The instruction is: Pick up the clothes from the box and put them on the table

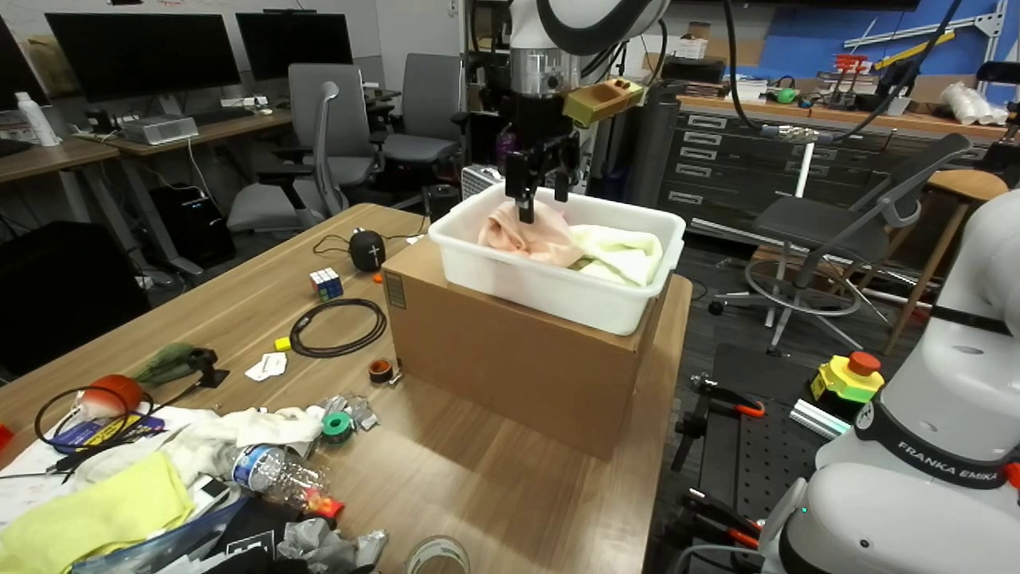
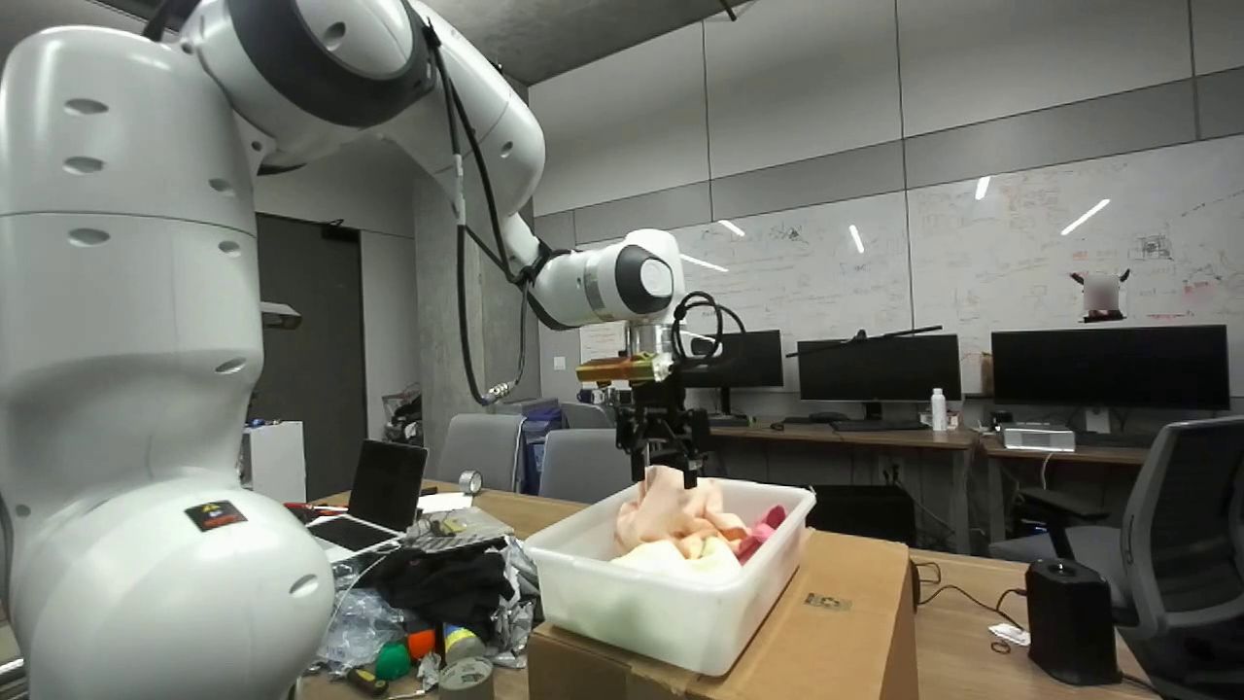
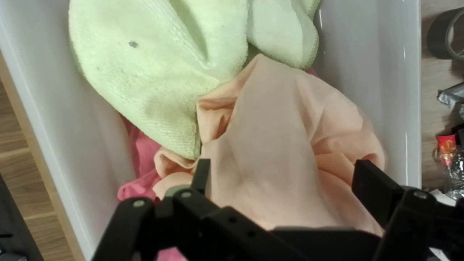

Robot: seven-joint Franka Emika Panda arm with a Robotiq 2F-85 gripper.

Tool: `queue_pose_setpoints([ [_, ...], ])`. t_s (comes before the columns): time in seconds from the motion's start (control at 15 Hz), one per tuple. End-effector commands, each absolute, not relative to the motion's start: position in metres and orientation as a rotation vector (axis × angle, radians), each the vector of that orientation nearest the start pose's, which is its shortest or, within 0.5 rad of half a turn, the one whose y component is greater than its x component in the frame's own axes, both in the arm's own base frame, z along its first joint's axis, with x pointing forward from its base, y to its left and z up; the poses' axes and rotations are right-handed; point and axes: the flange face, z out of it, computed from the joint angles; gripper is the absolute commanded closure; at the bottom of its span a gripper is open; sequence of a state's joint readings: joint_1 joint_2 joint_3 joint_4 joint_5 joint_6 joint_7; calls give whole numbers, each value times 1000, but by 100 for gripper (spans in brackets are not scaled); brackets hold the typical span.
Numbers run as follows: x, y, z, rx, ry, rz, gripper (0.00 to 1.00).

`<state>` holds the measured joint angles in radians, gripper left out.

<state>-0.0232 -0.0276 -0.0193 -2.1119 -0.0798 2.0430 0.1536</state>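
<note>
My Franka Panda arm (image 2: 126,321) stands upright in its lower part, bends over at the elbow (image 2: 360,39) and slopes down along the forearm (image 2: 510,122) to the wrist (image 2: 603,282); beneath that my Robotiq gripper (image 3: 284,177) hangs pointing downward; its two black fingers (image 3: 377,188) stand wide apart, both showing in the wrist view.
</note>
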Motion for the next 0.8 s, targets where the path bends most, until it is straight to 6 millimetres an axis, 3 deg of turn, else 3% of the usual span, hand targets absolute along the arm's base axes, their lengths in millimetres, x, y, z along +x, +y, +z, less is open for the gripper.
queue_pose_setpoints([
  [0.0,544,-31,416,-3209,286,92,0],
  [0.33,548,-35,403,-3215,313,110,0],
  [0.47,548,-37,400,-3213,326,106,26],
  [0.73,547,-41,397,-3196,336,99,58],
])
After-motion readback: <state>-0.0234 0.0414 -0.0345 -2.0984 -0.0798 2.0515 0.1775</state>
